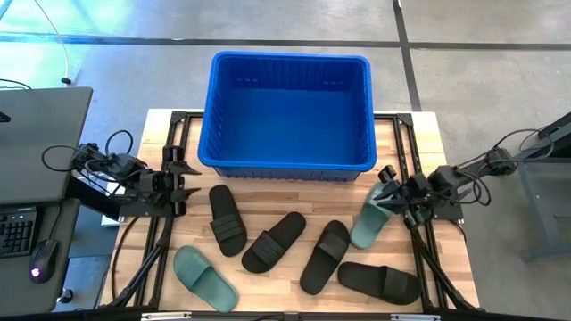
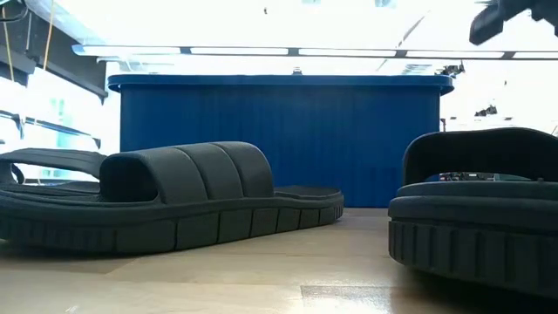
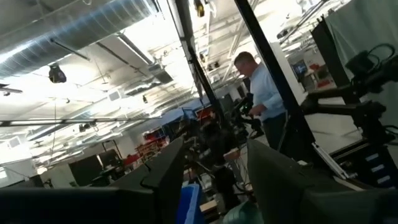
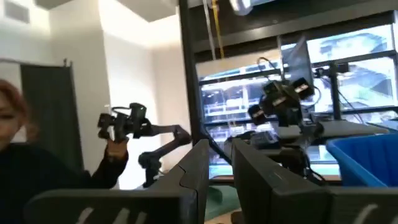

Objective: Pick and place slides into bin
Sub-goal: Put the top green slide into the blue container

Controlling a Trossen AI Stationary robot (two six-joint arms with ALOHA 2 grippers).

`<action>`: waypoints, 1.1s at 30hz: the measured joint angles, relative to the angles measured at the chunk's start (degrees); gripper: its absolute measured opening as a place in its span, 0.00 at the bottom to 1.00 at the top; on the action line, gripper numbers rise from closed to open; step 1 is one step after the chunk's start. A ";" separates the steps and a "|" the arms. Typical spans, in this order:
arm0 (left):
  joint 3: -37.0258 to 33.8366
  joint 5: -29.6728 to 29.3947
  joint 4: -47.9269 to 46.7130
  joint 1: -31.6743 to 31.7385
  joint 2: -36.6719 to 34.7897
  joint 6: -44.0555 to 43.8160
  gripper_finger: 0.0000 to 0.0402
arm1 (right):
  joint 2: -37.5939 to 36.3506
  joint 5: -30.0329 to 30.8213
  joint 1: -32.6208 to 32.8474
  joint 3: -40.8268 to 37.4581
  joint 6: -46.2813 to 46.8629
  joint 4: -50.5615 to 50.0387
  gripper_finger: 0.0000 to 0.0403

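The blue bin (image 1: 287,111) stands at the table's far middle and also shows in the low view (image 2: 279,139). Four black slides (image 1: 227,218) (image 1: 274,241) (image 1: 325,256) (image 1: 379,281) and two sage green slides (image 1: 203,278) lie flat on the wood in front of it. My right gripper (image 1: 390,189) is at the bin's near right corner, nearly shut and empty, well above the second green slide (image 1: 368,221). My left gripper (image 1: 185,183) is open and empty at the table's left side, beside the bin's near left corner. My right gripper hovers above the green slide's end nearest the bin (image 1: 379,194), coming from the table's right side. The slide slants away from the fingers toward the near edge. The fingers do not touch the slide.
The bin's inside (image 1: 285,98) holds nothing. In the low view two black slides (image 2: 174,196) (image 2: 475,209) fill the foreground. Black frame rails (image 1: 165,241) (image 1: 428,250) run along both table sides. A desk with a keyboard (image 1: 18,232) stands left. People show beyond the table (image 3: 261,93).
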 joint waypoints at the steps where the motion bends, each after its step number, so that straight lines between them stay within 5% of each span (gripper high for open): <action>1: 0.02 0.00 0.41 0.00 0.44 -0.37 0.40 | 2.08 0.09 0.74 1.18 -0.99 -0.86 0.15; 7: 0.00 -0.56 0.86 0.00 2.14 -1.80 0.40 | 20.05 7.15 4.37 8.20 3.56 -7.13 0.15; 19: 0.00 -4.96 1.21 0.00 2.27 -1.36 0.40 | 48.08 10.46 8.25 28.03 34.36 -37.35 0.15; 33: 0.00 -4.96 -2.85 0.00 2.27 -1.37 0.40 | 66.87 2.58 8.18 52.08 57.69 -95.40 0.15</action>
